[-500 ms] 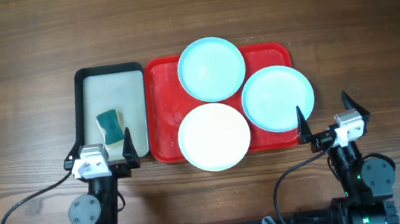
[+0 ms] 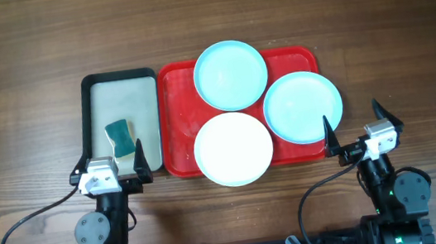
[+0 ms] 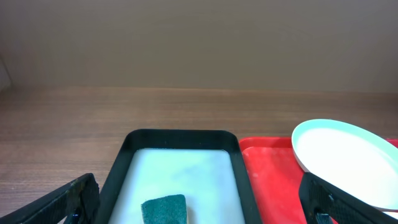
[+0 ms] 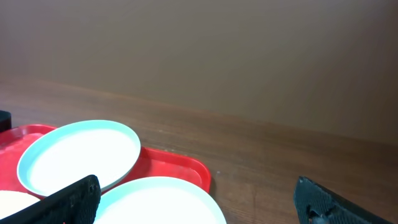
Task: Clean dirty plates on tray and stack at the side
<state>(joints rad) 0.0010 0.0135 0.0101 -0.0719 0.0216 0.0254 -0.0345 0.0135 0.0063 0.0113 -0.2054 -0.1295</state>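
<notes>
Three plates lie on the red tray [image 2: 174,119]: a pale blue plate [image 2: 230,74] at the back, a second pale blue plate [image 2: 303,106] at the right overhanging the rim, and a white plate [image 2: 234,148] at the front. In the right wrist view the back blue plate [image 4: 78,155] and the right blue plate [image 4: 158,202] show on the tray [image 4: 180,167]. The left wrist view shows the back blue plate and the tray [image 3: 273,180]. My left gripper [image 2: 114,161] is open at the near edge of the black tray. My right gripper [image 2: 356,128] is open, near the right blue plate.
A black-rimmed tray [image 2: 92,112] with a pale inside stands left of the red tray and holds a green sponge [image 2: 120,136], which also shows in the left wrist view [image 3: 164,209]. Bare wooden table [image 2: 391,34] lies to the right, left and back.
</notes>
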